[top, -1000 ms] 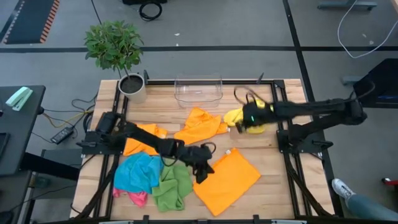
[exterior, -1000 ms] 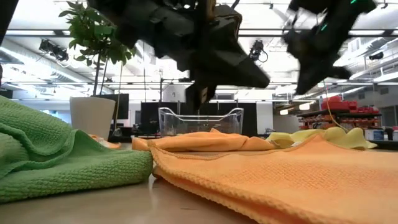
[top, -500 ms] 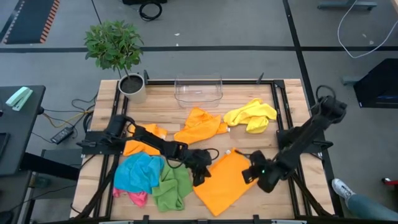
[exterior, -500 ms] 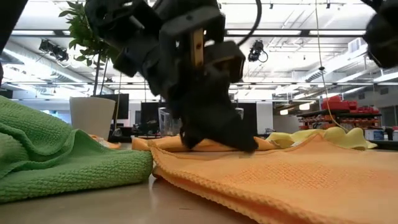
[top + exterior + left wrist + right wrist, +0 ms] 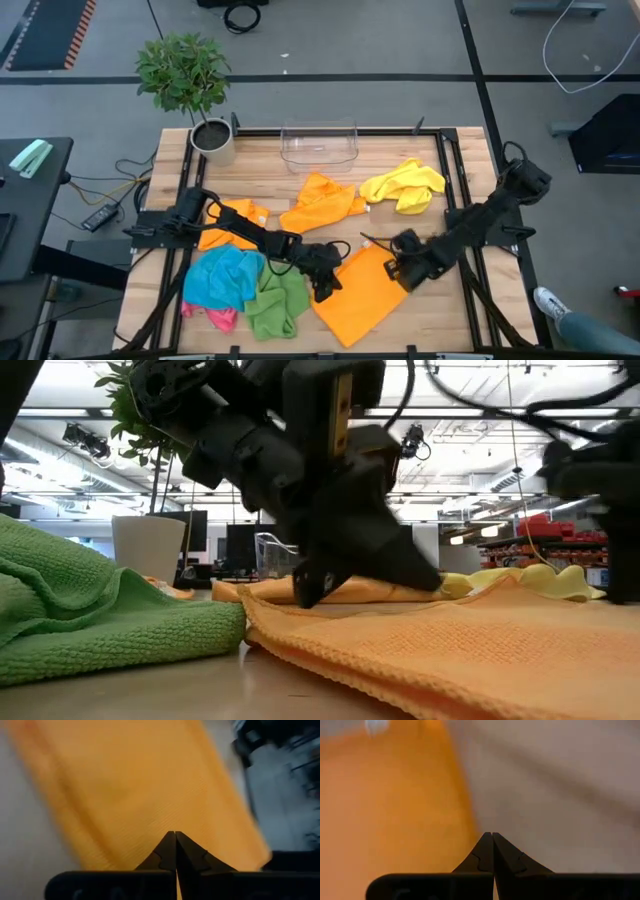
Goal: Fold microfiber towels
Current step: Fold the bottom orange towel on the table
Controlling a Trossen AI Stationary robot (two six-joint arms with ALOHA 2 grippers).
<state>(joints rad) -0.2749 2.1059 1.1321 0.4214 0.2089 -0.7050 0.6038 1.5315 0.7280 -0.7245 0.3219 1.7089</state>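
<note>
Left gripper point(image 5: 322, 287): jaws shut, low at the near-left edge of the flat orange towel point(image 5: 365, 292); whether it pinches cloth, cannot tell.
Right gripper point(image 5: 398, 270): jaws shut, low at the same towel's far-right edge; grip equally unclear.
Flat orange towel: spread mid-table, lying between the two grippers, long axis running near-left to far-right.
Nearer arm: both about equal, one per side.
Other towels: green point(image 5: 277, 303) and blue point(image 5: 225, 277) bunched left, yellow point(image 5: 403, 186) behind.
</note>
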